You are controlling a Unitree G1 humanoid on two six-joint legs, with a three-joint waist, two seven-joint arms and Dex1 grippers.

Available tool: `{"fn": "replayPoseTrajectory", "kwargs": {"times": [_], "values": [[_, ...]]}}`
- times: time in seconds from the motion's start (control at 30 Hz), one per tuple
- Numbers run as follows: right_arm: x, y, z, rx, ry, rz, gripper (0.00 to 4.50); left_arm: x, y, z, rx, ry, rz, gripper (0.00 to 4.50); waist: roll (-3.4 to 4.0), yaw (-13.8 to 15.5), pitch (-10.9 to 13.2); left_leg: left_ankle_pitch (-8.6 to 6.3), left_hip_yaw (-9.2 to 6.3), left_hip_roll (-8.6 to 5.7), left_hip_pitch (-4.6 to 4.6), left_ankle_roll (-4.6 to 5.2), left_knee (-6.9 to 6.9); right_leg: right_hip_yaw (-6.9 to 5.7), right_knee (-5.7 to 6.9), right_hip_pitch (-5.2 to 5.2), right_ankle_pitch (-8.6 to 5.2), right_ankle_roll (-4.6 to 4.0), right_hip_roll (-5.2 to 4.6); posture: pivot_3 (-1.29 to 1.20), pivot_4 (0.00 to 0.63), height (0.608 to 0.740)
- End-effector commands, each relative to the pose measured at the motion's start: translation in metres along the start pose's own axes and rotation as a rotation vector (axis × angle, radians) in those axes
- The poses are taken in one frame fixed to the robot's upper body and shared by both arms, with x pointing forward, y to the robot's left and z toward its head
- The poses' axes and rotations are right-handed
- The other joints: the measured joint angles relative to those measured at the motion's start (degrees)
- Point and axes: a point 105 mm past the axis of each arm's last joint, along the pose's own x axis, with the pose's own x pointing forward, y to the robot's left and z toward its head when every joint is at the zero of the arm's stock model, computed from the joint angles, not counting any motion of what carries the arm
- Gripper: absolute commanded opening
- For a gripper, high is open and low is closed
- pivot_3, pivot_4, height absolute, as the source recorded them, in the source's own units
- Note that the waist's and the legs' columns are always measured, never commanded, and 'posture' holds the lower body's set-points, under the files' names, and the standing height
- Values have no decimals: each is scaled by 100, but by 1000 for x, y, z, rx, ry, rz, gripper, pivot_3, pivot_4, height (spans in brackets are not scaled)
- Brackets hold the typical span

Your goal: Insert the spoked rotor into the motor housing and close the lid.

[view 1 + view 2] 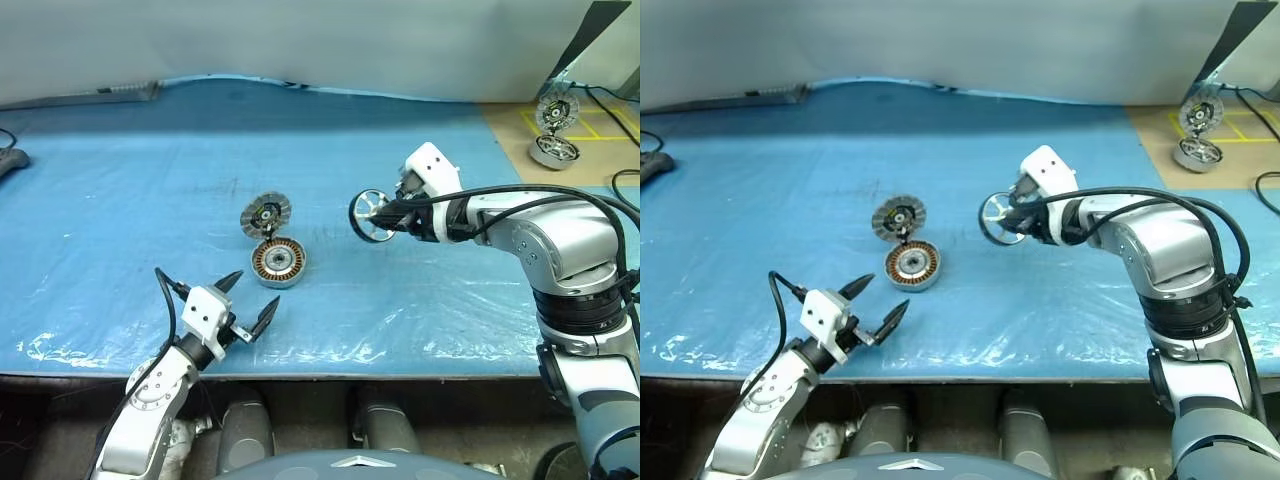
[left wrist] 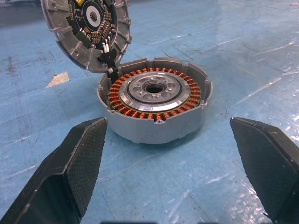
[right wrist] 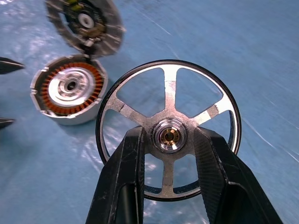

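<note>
The spoked rotor, a shiny silver wheel, hangs above the blue mat to the right of the motor housing. My right gripper is shut on it, its two black fingers pinching the central hub, and the spokes face the right wrist camera. The motor housing sits on the mat with copper windings showing. Its lid stands open and upright behind it, ribbed face with dark centre toward me. My left gripper is open, low near the table's front edge, just short of the housing.
A second motor unit with its raised lid stands on a tan board at the back right. A dark object lies at the far left edge. The blue mat covers the table up to its front edge.
</note>
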Motion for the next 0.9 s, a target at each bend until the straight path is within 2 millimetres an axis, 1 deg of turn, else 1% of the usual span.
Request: {"fn": "replayPoseTrajectory", "kwargs": {"times": [0.03,0.13,0.3,0.4,0.53,0.63,0.83,0.9], "values": [[3,21,17,-58,-58,74,1182,0,1,5,3,-24,4,4500,0,-1,0,0,0,0,0,0,1,0,0,1,0,0,0,0,150,740],[12,37,21,-73,-73,134,1182,-1,2,4,-3,-24,13,4500,0,0,0,0,0,0,-1,0,-1,-1,-1,0,0,0,0,0,150,740],[32,51,23,-104,-81,169,1182,-4,8,3,-6,-20,43,4500,0,4,0,0,0,-1,-3,-1,-2,-1,-2,-1,0,0,-1,0,150,740],[45,60,26,-123,-92,190,1182,-5,8,1,-9,-16,36,4500,0,2,0,0,0,0,-2,-1,-2,-1,-1,-1,0,0,0,0,150,740],[55,68,33,-134,-112,213,1182,-4,6,1,-12,-19,40,4500,0,-1,0,0,0,0,-3,-2,-1,-1,-1,-1,0,0,0,0,150,740],[63,69,35,-133,-118,217,1182,-4,4,2,-14,-20,37,4500,0,-2,0,0,0,0,-4,-2,-2,-2,-1,-1,0,0,0,0,150,740],[68,71,36,-118,-125,219,1182,-9,-2,-1,-22,-8,25,4500,0,-1,0,0,-1,0,-5,-2,-3,-3,-2,-1,0,1,0,0,150,740],[69,73,35,-116,-124,227,1182,-9,-1,0,-21,-14,40,4500,0,-1,0,0,-1,1,-4,-2,-3,-3,-2,-1,0,1,0,0,150,740]]}}
